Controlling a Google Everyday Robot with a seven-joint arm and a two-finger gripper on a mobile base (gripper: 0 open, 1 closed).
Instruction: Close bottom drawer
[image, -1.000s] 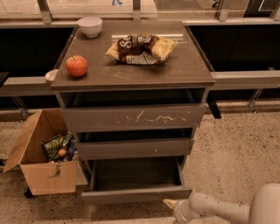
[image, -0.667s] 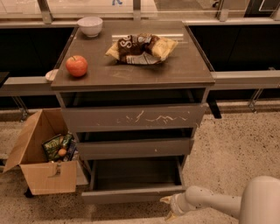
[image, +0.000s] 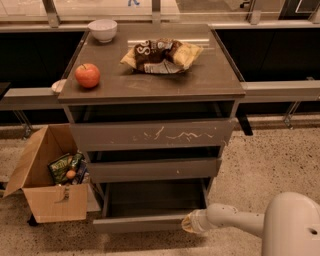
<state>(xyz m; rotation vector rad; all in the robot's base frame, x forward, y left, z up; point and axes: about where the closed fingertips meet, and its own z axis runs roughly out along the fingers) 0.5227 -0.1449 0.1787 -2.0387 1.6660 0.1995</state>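
Grey-brown, plain-fronted bottom drawer (image: 140, 223) standing open; pale pincer (image: 189, 223) arriving at its right front corner.
Drawer is sitting pulled out at the cabinet's foot, no further in than a second ago. Pincer is creeping leftward, now touching or just beside the front; spread or pressed together, cannot tell. Push probably just beginning.

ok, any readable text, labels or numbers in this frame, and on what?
None can be read.
Brown snack bag on the cabinet top: white lettering, too blurred to read.
Green packet in the cardboard box: print too blurred to read.
bottom drawer: plain front, no label.
Gripper, at the right end of that drawer's front: no marking visible.
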